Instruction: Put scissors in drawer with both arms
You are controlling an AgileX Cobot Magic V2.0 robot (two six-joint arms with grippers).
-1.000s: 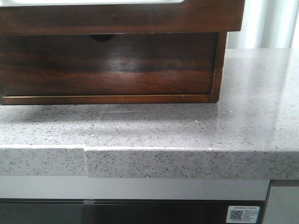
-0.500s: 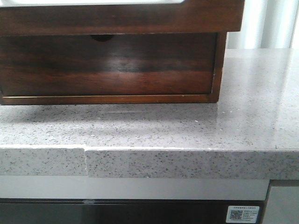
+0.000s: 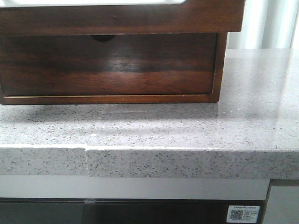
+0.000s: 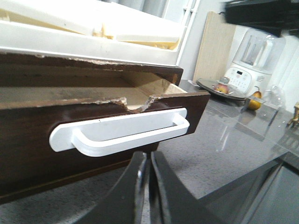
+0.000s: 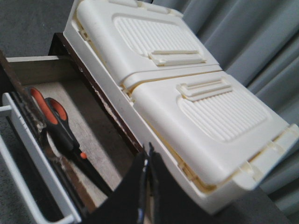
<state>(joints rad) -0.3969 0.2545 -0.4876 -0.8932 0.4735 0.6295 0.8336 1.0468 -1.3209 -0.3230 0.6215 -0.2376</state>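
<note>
Right wrist view shows the scissors lying flat inside the pulled-out drawer, close against its front wall, blades pointing along it. That right hand hovers above with fingers pressed together, holding nothing. Beside the drawer sits a cream plastic box on the cabinet top. Near the white handle, the left hand is likewise closed and empty, above the speckled surface.

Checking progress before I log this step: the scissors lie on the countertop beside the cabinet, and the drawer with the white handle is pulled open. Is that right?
Not quite. The scissors lie inside the open drawer, not on the countertop; the right wrist view shows them on its floor. The drawer is indeed pulled open, and its white handle shows in the left wrist view.
</note>
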